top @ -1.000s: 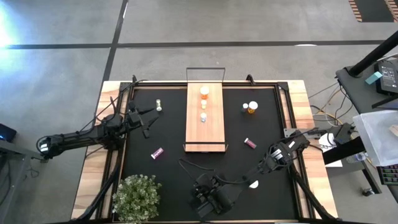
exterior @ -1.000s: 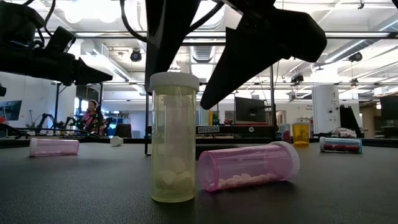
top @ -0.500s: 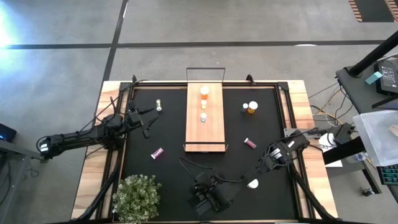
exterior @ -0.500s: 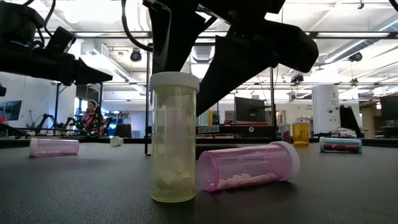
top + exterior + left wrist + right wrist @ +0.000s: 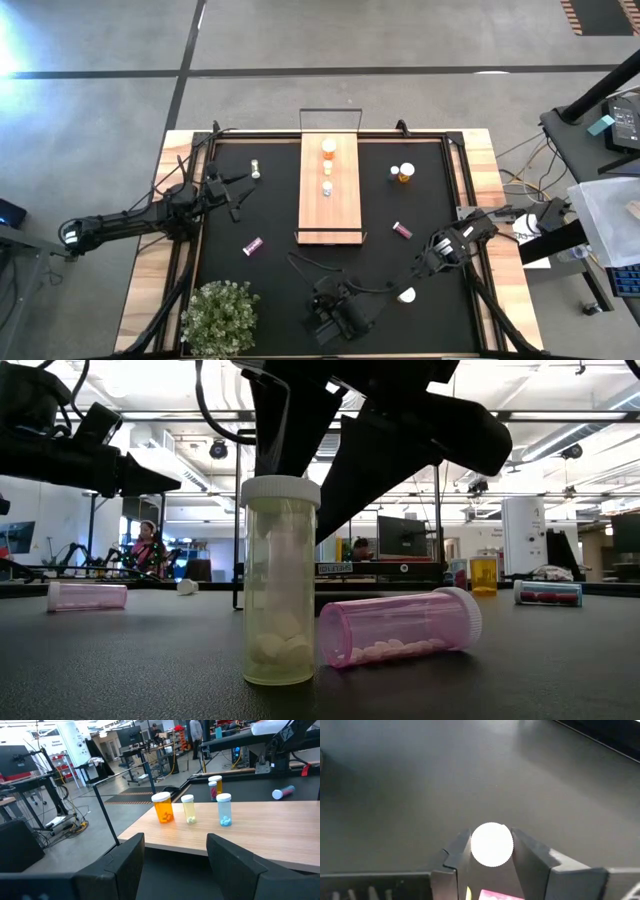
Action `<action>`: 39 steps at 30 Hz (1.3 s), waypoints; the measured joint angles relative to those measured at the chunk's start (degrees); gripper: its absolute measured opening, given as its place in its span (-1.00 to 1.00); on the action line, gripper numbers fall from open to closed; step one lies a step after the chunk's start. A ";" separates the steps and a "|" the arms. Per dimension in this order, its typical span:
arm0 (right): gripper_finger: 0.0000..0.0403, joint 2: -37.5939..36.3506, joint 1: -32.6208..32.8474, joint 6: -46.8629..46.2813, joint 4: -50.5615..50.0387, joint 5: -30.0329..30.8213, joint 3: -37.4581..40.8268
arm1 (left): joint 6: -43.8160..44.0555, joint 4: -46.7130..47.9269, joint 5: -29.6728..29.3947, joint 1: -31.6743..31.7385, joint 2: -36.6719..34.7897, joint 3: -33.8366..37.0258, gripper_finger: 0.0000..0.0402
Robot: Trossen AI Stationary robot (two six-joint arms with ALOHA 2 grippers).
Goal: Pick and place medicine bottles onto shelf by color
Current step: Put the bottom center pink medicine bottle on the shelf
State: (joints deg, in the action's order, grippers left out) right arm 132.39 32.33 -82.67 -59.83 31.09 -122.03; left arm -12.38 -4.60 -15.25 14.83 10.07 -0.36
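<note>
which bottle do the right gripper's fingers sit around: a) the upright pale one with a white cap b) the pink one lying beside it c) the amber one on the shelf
a: the right wrist view shows the right gripper with a finger on each side of the pale bottle and its round white cap.

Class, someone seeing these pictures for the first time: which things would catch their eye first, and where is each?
The upright pale bottle fills the low view's foreground, with a pink bottle lying on its side beside it. The right gripper has its fingers closed on the pale bottle's white cap. On the shelf at the table's middle, three bottles stand in a row.
</note>
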 joint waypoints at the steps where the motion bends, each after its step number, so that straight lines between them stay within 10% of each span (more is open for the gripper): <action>1: -0.42 -0.14 0.03 -0.28 -0.02 0.00 -0.06 | -0.01 0.00 0.00 0.00 0.01 0.00 -0.01; 14: -0.45 -6.22 4.07 -13.06 -11.83 0.43 -0.16 | -0.02 0.00 0.00 0.00 0.00 0.00 -0.01; 23: -0.46 -8.82 9.56 -37.72 -30.55 1.85 0.56 | -0.01 -0.04 0.00 0.00 0.02 0.00 -0.01; 39: -0.43 -45.75 7.45 -40.92 -29.67 4.90 36.69 | -0.01 -0.02 0.01 -0.02 0.55 0.00 -0.01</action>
State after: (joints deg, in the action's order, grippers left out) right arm 86.64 39.79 -123.59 -89.51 35.99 -85.34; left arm -12.39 -4.62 -15.24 14.81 10.62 -0.36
